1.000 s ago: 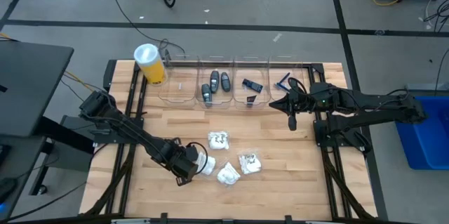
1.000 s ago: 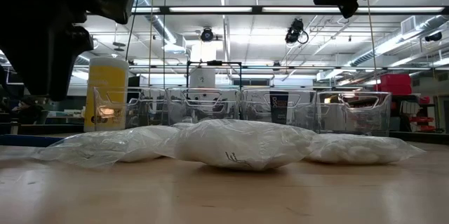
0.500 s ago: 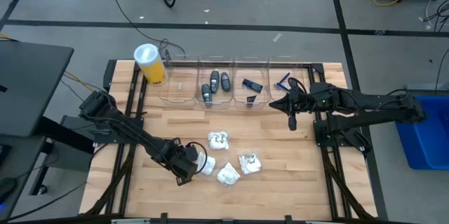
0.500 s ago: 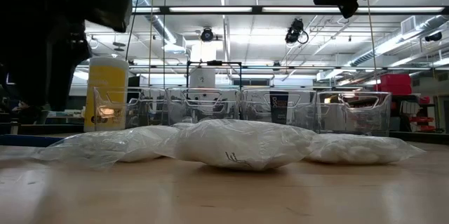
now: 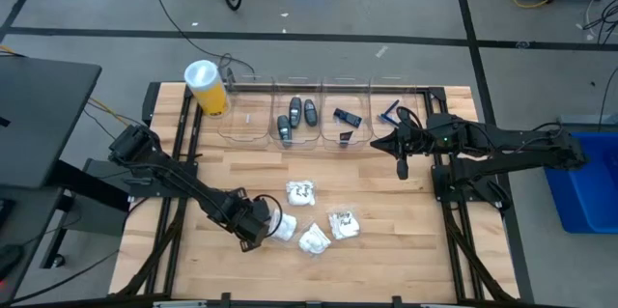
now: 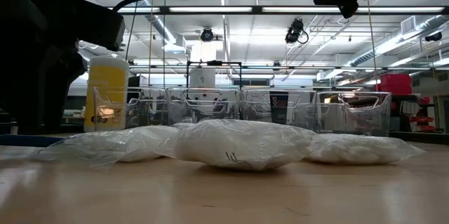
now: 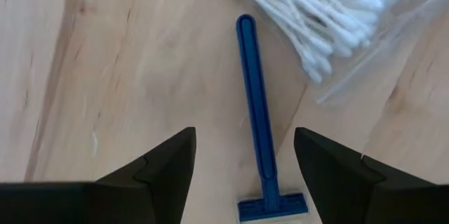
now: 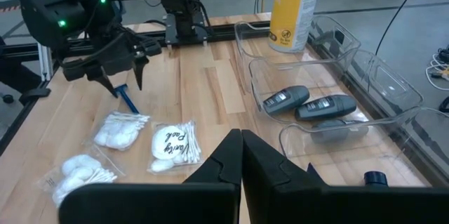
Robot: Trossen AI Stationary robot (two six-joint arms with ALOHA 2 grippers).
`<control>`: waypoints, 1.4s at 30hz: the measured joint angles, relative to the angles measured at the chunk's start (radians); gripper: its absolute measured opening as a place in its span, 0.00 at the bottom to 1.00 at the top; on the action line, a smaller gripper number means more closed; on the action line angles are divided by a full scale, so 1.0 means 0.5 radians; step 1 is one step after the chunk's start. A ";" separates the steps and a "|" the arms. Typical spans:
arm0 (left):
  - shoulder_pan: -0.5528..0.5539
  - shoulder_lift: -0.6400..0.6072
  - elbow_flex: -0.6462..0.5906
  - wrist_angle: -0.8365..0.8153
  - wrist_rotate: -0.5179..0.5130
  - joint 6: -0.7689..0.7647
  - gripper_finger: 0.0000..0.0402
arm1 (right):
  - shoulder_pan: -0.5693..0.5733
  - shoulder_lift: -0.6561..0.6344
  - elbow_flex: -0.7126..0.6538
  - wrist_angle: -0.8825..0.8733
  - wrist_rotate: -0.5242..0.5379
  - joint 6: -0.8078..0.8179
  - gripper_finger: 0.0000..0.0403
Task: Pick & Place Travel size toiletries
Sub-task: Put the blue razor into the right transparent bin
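Note:
A thin blue razor point(image 7: 258, 126) lies flat on the wooden table, its handle end beside a clear packet of cotton swabs point(image 7: 316, 13). My left gripper point(image 7: 242, 164) points down over it and is open, one finger on either side of the razor near its head, touching nothing. From the right wrist view it hangs just above the razor point(image 8: 128, 97); from above, the left gripper point(image 5: 256, 231) hides it. Three more white packets point(image 5: 302, 192) point(image 5: 314, 240) point(image 5: 343, 223) lie mid-table. My right gripper point(image 5: 401, 165) waits shut at the right, above the table.
Clear bins point(image 5: 319, 120) line the far edge. One holds dark grey pieces point(image 5: 297, 115), another a blue razor point(image 5: 389, 110). A yellow cylinder with a white lid point(image 5: 208, 88) stands at the far left. Bare wood lies near the front edge.
My left gripper has sunk toward the table and the razor, still pointing down. The packets and my right arm have kept still.

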 joint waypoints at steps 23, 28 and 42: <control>0.000 0.001 0.000 0.022 -0.020 -0.015 0.63 | -0.001 0.000 0.000 0.000 0.002 0.000 0.02; -0.001 0.001 0.009 0.123 0.062 -0.179 0.63 | -0.001 0.000 0.000 0.001 0.002 0.000 0.02; -0.015 0.104 0.018 0.081 0.071 -0.207 0.63 | -0.001 0.000 0.000 0.002 0.055 0.000 0.02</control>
